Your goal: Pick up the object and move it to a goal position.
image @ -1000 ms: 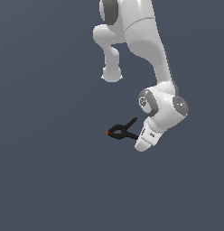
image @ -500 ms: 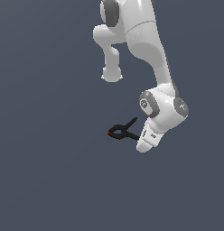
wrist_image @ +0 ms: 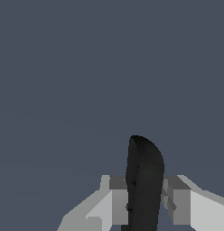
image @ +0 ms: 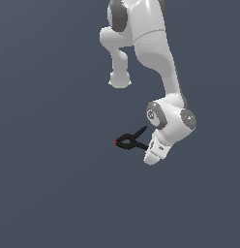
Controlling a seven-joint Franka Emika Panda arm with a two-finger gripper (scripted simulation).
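Not yet pinching black spring clamp (image: 131, 141) by handle end: gripper (wrist_image: 143, 198), fingers still open around it. Clamp long axis near level, red tip (image: 115, 143) pointing toward exterior view's left, handles splayed toward white arm (image: 160, 58).

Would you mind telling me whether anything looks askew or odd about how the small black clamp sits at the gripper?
Slightly odd: the small black spring clamp juts sideways from the white gripper, which has its open fingers around one handle end. In the wrist view a dark handle sits between the grey fingers. No damage shows.
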